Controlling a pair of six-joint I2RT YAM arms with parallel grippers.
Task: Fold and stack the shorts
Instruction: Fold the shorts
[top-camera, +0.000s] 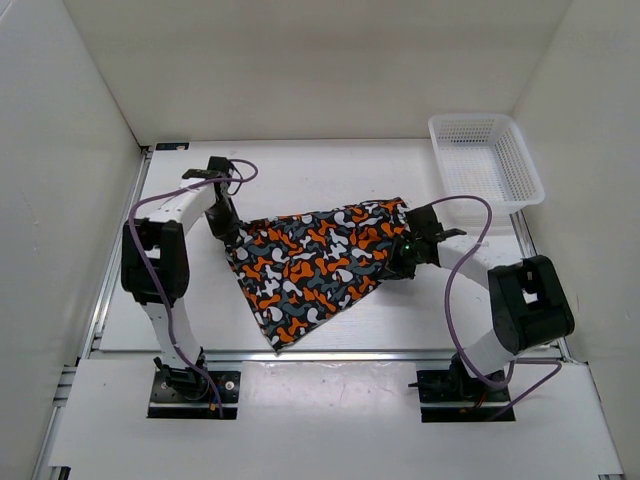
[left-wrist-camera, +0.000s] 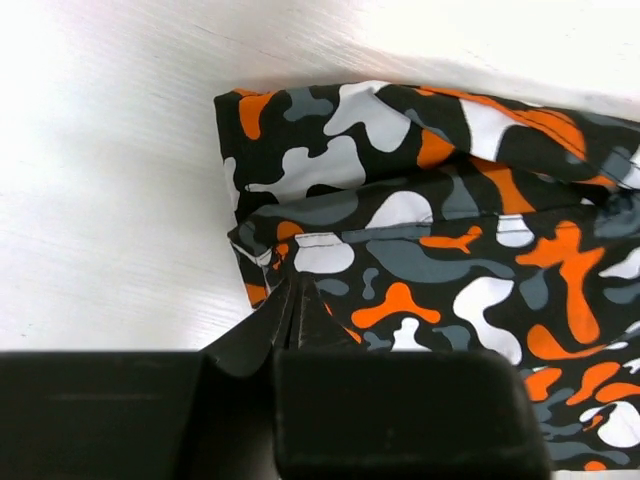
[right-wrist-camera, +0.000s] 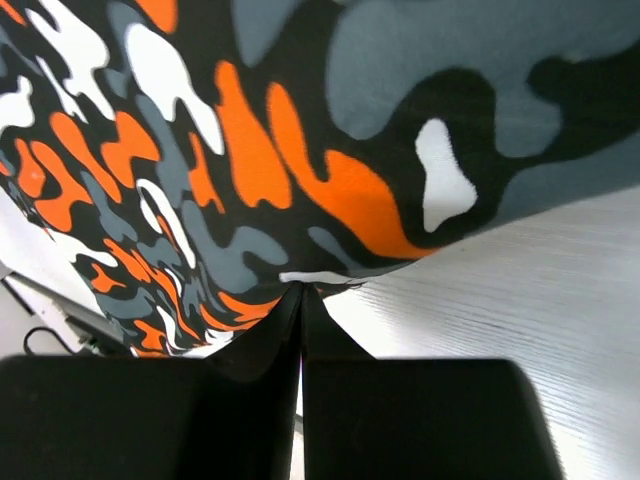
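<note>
Now the shorts (top-camera: 315, 262) are in the middle of the table (top-camera: 330, 170), spread out between the two arms. The left gripper (left-wrist-camera: 292, 305) has its two fingers squeezed tight together, and a bit of the cloth's edge is pinched between them. That end of the shorts looks folded, with one layer on top of another, and it rests on the white table top. The right gripper (right-wrist-camera: 302, 295) is squeezed tight too, and it pinches the hem at the other end. From above, the shorts make a shape like a triangle: one corner at the left gripper, one at the right gripper, and one pointing toward the near edge of the table. I cannot tell if the right end is off the table. A white basket (top-camera: 485, 160) sits at the far right corner, well apart from the shorts.
</note>
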